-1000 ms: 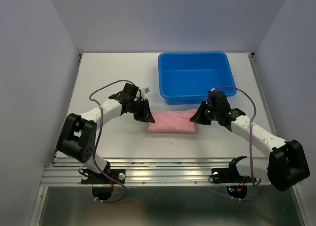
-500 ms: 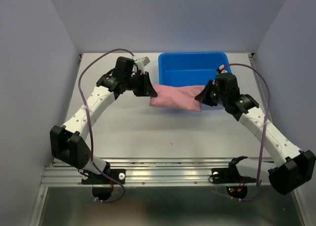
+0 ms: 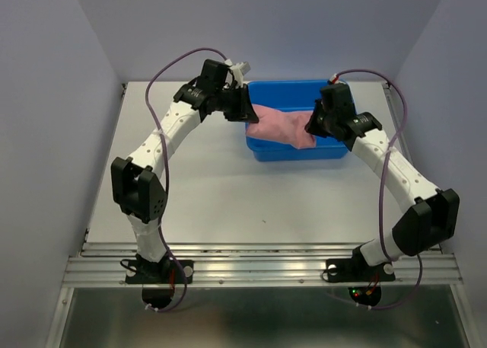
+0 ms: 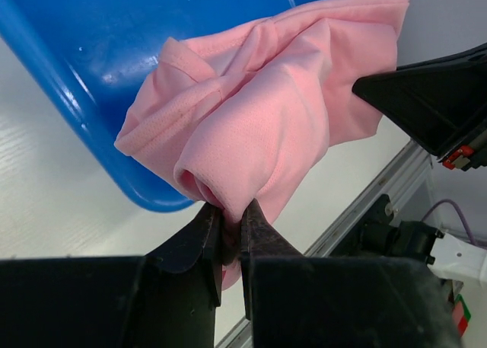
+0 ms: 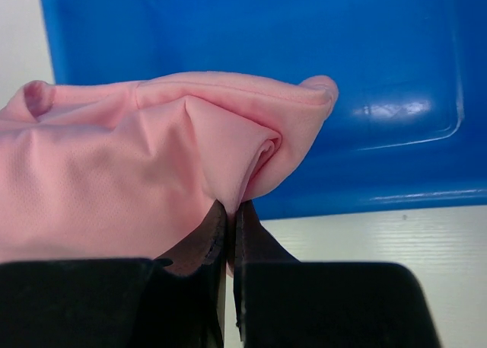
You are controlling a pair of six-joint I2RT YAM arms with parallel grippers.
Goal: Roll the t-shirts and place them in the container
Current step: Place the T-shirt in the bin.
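One light pink t-shirt [image 3: 280, 126], one blue bin [image 3: 293, 154], two arms and one table [image 3: 221, 199] appear in the overhead view. The bin stands on the far right part of the table, its long sides running left to right. The t-shirt is gathered into a soft elongated bundle that hangs between the two arms, clear of the table and over the near half of the bin. Its left end reaches the bin's left wall and its right end lies above the bin's interior. Whether the fabric touches the bin's rim or floor cannot be told. The left arm [image 3: 163, 135] reaches to the far side of the table, and the left jaws meet the bundle at its left end. In the left wrist view these jaws are nearly closed, with only a narrow gap that is filled by a pinched fold of the t-shirt [image 4: 266, 112], while the bin [image 4: 84, 66] lies beneath. The right arm [image 3: 389, 169] reaches to the bin from the right, and the right jaws meet the bundle at its right end. In the right wrist view these jaws are pressed almost together on a thin fold of the t-shirt [image 5: 129, 161], with the bin [image 5: 319, 36] behind and a strip of table [image 5: 380, 237] on the near side.
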